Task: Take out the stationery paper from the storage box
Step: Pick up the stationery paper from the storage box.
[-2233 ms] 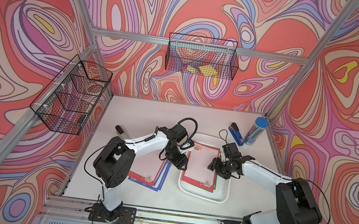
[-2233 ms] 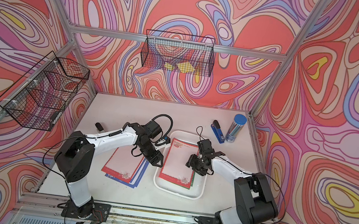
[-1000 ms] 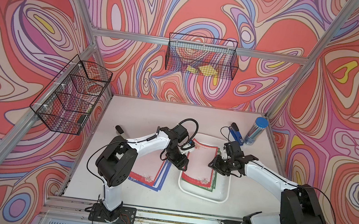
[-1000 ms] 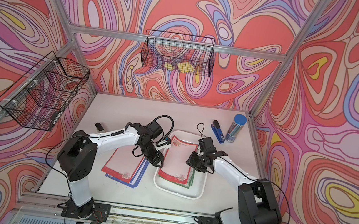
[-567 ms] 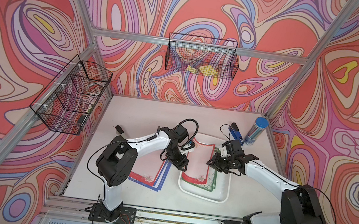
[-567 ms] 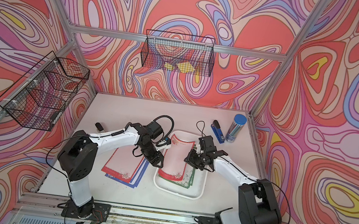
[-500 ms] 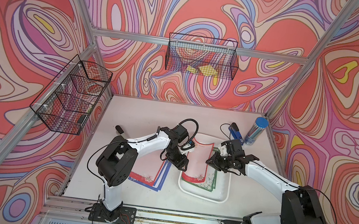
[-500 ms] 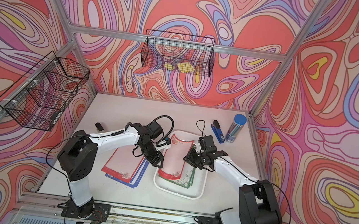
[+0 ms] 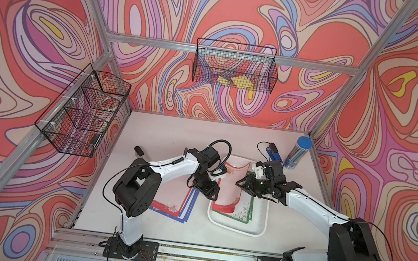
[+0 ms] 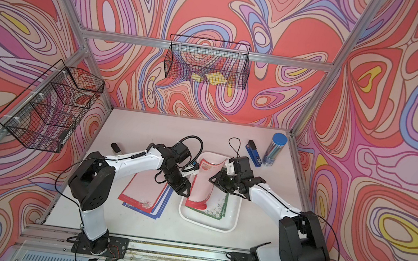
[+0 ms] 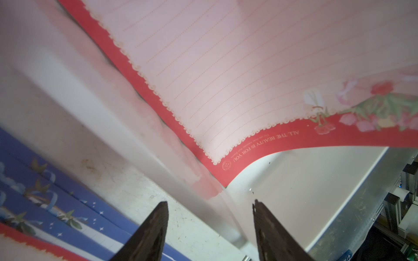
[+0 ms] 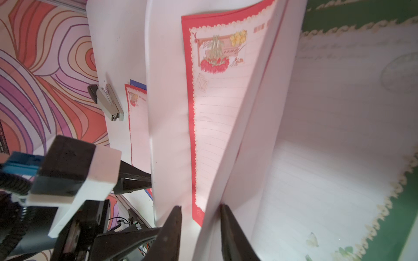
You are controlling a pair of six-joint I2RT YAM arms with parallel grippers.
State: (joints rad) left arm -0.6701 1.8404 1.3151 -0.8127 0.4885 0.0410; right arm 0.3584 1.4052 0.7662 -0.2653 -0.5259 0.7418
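Sheet lift underway, by my read. Right wrist view: right gripper (image 12: 200, 206) has its jaws part-closed astride the raised edge of the red-bordered sheet (image 12: 217, 113); cannot tell if they truly clamp it. A green-bordered sheet (image 12: 328, 180) lies flat beneath, in the box. Best to pinch only the top sheet near its edge and raise it slowly, so it peels off without creasing or dragging the one below. Left wrist view: left gripper (image 11: 210, 203) is spread and holds nothing, at the rim of the storage box (image 11: 305, 180), with the red sheet curling above. Blue-bordered sheets (image 11: 45, 192) lie beside it. It should take the near corner low, clear of the rim. Top view: table (image 9: 174, 132) is white, lightly stained. A stack of sheets (image 9: 175, 204) lies just left of the box, with a blue stapler (image 9: 272, 152) and a blue-capped tube (image 9: 297, 153) at the far right. Two black wire baskets (image 9: 235, 65) hang on the swirl-patterned walls.
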